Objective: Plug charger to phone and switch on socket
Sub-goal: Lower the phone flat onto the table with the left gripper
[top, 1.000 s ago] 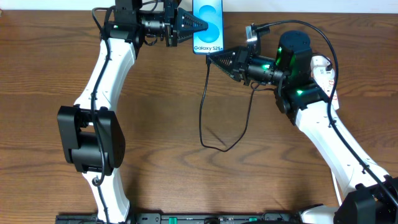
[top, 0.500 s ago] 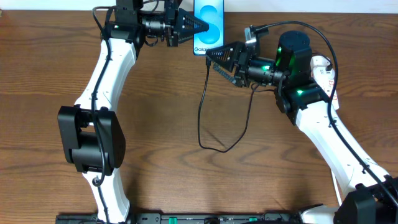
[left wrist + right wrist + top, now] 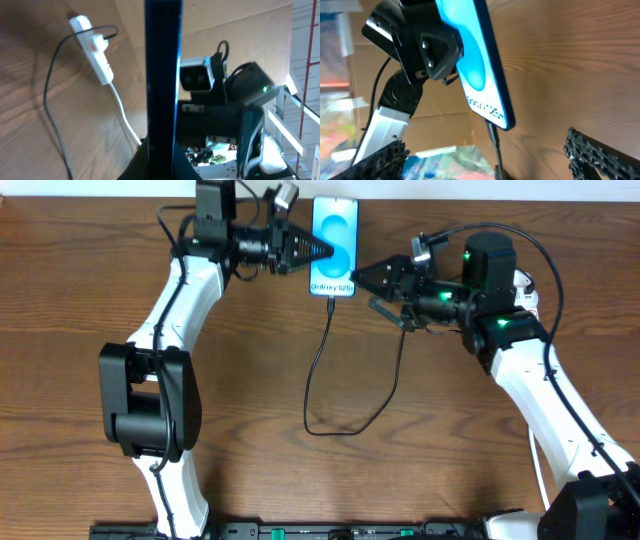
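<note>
Left tool grips phone; right tool just beside.

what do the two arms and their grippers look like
The left arm and right arm have white links and black joint housings, with thin black cables alongside. Green lights glow on the right one. The left gripper and right gripper are black and wedge-shaped; the right fingers have ridged pads.

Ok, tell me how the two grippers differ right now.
The left gripper is shut on the phone; the right gripper is open, holding nothing. The left touches the phone; the right sits clear of it, near where the charger enters. Both are black and point toward the phone.
</note>
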Robot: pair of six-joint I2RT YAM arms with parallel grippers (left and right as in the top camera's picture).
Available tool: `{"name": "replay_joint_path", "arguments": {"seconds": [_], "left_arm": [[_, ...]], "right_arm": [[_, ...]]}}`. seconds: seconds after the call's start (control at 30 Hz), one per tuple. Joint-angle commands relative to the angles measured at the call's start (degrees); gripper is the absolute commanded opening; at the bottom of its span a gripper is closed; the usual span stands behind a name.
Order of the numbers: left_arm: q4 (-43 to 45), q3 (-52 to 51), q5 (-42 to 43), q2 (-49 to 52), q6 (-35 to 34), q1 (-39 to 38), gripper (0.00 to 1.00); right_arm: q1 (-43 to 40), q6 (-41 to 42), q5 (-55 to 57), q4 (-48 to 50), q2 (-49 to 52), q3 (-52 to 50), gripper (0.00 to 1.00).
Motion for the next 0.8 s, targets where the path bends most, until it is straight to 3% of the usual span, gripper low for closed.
{"name": "replay_joint_path", "arguments": {"seconds": [0.0, 0.33, 0.5, 0.77], "left_arm": [[0.44, -3.34, -0.68, -1.46, 5.25, -0.17, 0.07], [0.42, -14.78, -4.57, -1.44, 13.94, -0.2, 0.07], [0.44, -20.28, -4.94, -1.36, 19.76, -0.2, 0.08], [-0.48, -23.96, -14.64, -1.33, 20.09, -3.69, 0.08]], "right_arm": [[-2.1, -7.52, 2.14, -4.94, 0.13, 0.17, 0.99], [-3.02, -13.92, 15.61, -19.74, 0.13, 0.17, 0.99], [-3.02, -14.36, 19.37, -21.99, 0.13, 0.17, 0.99], [-2.99, -15.26, 19.52, -22.1, 0.13, 0.17, 0.99]]}}
